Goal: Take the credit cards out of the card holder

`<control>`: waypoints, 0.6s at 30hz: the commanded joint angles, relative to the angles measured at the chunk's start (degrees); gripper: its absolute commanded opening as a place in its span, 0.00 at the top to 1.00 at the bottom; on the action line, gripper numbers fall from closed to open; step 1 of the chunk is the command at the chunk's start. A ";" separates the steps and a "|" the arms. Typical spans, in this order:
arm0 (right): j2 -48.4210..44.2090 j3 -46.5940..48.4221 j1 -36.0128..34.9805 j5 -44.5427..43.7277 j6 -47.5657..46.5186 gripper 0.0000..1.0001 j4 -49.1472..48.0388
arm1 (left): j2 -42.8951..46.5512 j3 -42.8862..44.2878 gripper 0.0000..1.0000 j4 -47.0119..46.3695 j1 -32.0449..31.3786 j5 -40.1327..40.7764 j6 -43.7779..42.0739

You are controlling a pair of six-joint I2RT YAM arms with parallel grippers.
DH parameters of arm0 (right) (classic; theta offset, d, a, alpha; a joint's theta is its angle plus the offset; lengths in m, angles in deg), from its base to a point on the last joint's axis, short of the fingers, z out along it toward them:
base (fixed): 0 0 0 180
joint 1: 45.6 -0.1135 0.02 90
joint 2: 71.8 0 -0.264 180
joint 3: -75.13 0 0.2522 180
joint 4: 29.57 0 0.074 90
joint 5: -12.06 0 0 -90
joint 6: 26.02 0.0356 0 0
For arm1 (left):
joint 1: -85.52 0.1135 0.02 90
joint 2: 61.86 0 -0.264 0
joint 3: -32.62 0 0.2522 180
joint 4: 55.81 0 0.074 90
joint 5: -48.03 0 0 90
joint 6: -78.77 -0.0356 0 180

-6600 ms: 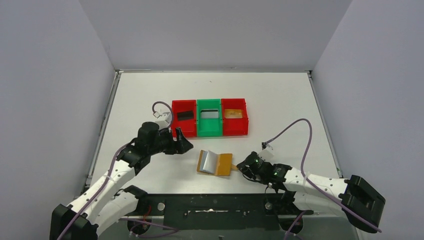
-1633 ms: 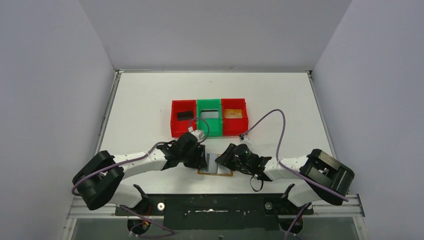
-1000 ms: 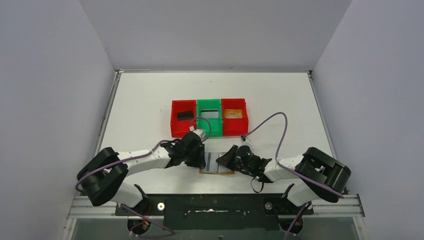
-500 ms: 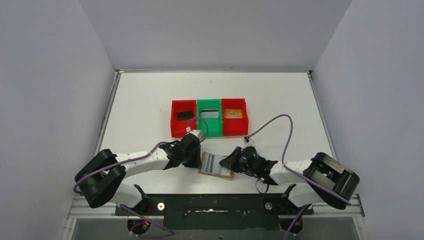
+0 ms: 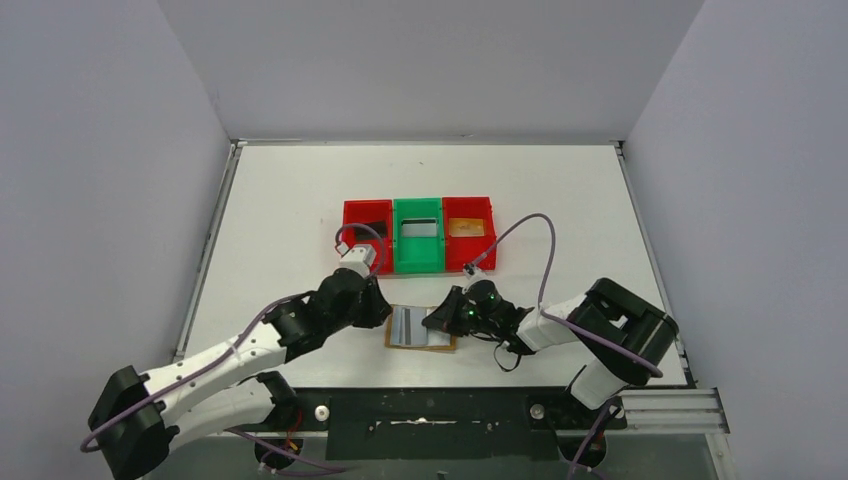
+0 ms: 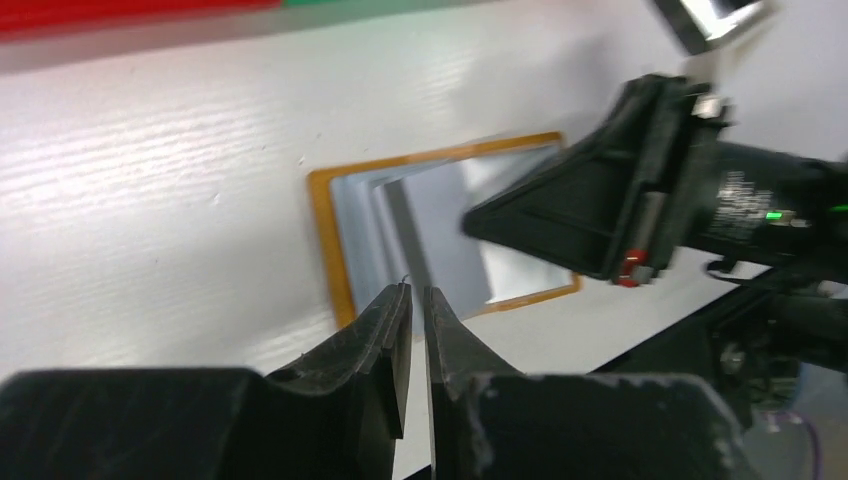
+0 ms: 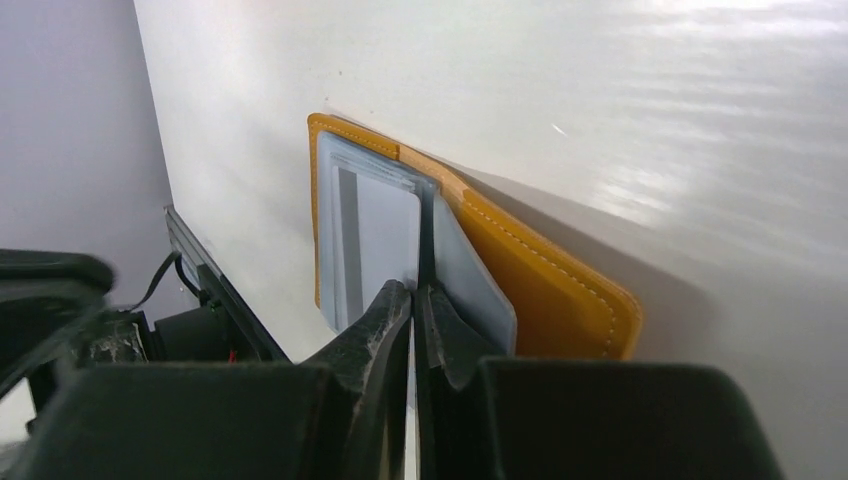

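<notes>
The orange-tan card holder (image 5: 391,336) lies open on the table between the two arms. A pale credit card (image 7: 375,235) with a grey stripe rests on its left half. In the right wrist view the right half (image 7: 545,290) is tilted up and throws a shadow. My right gripper (image 7: 413,288) is shut on the thin edge of the pale inner panel at the fold; in the top view this gripper (image 5: 437,320) sits over the holder's right half. My left gripper (image 6: 417,290) hovers at the holder's far left corner. Its jaws are drawn together to a slit, with nothing between them.
Three bins stand in a row behind the holder: a red one (image 5: 357,212) with a dark card, a green one (image 5: 418,262) with a pale card, a red one (image 5: 470,262) with an orange card. Purple cables loop above both wrists.
My left jaws have closed and the left arm has drawn back to the left. The holder and my right gripper have shifted a little left.
</notes>
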 commanded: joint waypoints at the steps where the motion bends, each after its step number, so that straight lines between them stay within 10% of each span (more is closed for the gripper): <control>1: 3.48 4.16 0.12 3.46 -6.54 0.99 1.09 | 5.14 -1.47 0.89 -9.44 0.70 -3.57 -0.18; 7: 4.52 5.63 0.21 4.23 -6.44 0.99 1.79 | -5.20 -0.68 0.91 -16.36 0.83 -13.14 -1.26; 18: 6.50 5.39 0.44 4.00 -0.37 0.98 -1.50 | -18.38 -0.15 1.00 -12.59 0.81 -5.71 2.46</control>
